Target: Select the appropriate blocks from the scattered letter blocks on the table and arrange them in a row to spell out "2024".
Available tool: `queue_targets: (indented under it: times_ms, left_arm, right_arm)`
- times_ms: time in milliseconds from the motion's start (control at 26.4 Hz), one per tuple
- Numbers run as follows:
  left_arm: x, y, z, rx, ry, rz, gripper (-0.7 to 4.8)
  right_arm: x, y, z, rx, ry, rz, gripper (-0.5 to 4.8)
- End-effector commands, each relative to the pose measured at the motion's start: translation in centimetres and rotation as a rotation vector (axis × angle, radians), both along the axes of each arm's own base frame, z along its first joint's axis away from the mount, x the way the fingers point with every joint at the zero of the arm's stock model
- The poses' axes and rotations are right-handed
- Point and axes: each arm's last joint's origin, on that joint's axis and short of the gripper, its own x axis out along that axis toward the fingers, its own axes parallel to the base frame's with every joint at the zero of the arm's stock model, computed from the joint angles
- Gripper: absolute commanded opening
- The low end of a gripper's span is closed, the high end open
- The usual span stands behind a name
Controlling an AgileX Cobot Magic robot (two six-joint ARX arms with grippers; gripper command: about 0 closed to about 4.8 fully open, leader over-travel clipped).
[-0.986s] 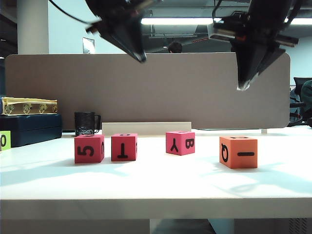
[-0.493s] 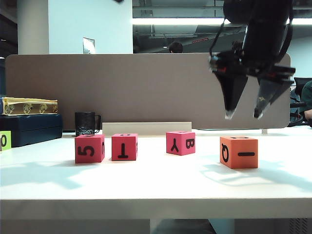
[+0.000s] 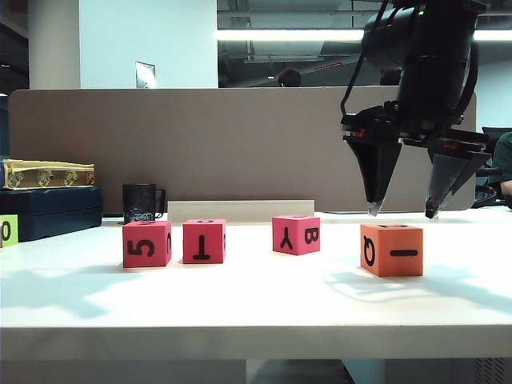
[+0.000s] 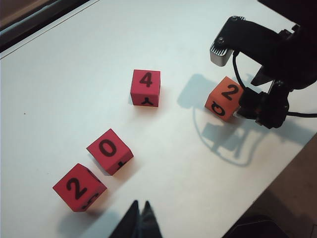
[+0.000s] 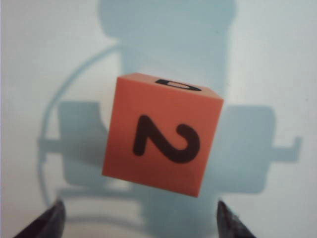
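Observation:
Three pink-red blocks (image 3: 146,243) (image 3: 203,241) (image 3: 295,234) and one orange block (image 3: 391,249) stand in a loose row on the white table (image 3: 256,308). From the left wrist view their tops read 2 (image 4: 79,187), 0 (image 4: 109,151), 4 (image 4: 145,88) and, on the orange block (image 4: 224,98), 2. My right gripper (image 3: 402,213) hangs open just above the orange block (image 5: 162,134), one fingertip (image 5: 55,214) on each side, touching nothing. My left gripper (image 4: 140,207) is shut and empty, high above the table near the pink-red 2; the exterior view does not show it.
A grey-brown partition panel (image 3: 240,144) closes off the back of the table. A black mug (image 3: 142,202) and a white strip (image 3: 240,210) stand at its foot. At the far left lie a dark box (image 3: 48,210) and a lime-green cube (image 3: 6,230).
My right gripper has opened and come down over the orange block. My left arm has lifted out of the exterior view. The blocks have not moved.

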Motion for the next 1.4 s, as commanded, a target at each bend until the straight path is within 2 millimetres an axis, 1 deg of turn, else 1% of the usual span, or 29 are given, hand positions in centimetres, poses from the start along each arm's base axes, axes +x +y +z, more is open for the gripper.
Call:
queue_targets:
  times_ms: [38,303,682,758,872,1061,1289,1402]
  left_arm:
    - [-0.1,0.0,0.4,-0.011,-0.018,0.001,-0.06]
    - [-0.1,0.1,0.4,-0.011,-0.018,0.001,-0.06]
    - [-0.2,0.1,0.4,-0.01,-0.018,0.0,-0.06]
    - [-0.2,0.1,0.4,-0.01,-0.018,0.0,-0.06]
    - [-0.2,0.1,0.4,-0.009,-0.016,0.001,-0.06]
    - [-0.2,0.1,0.4,-0.009,-0.016,0.0,-0.06]
    - [-0.2,0.1,0.4,-0.008,-0.015,0.0,-0.06]
    - [-0.2,0.1,0.4,-0.009,-0.016,0.0,-0.06]
  right_arm:
    - [0.2,0.1,0.3,0.02,-0.026,-0.014,3.89]
    - [0.8,0.3,-0.1,0.032,-0.046,-0.03,3.88]
    - [1.7,0.7,-2.2,0.009,-0.01,-0.032,3.85]
    - [1.8,0.7,-2.4,0.003,-0.007,-0.033,3.45]
    - [1.8,0.6,-2.5,-0.025,-0.016,-0.041,2.6]
    - [2.0,0.6,-2.5,-0.057,-0.034,-0.038,2.6]
    - [1.6,0.4,-2.6,-0.096,-0.012,0.068,2.59]
    - [1.5,0.4,-2.7,-0.11,-0.002,0.112,2.34]
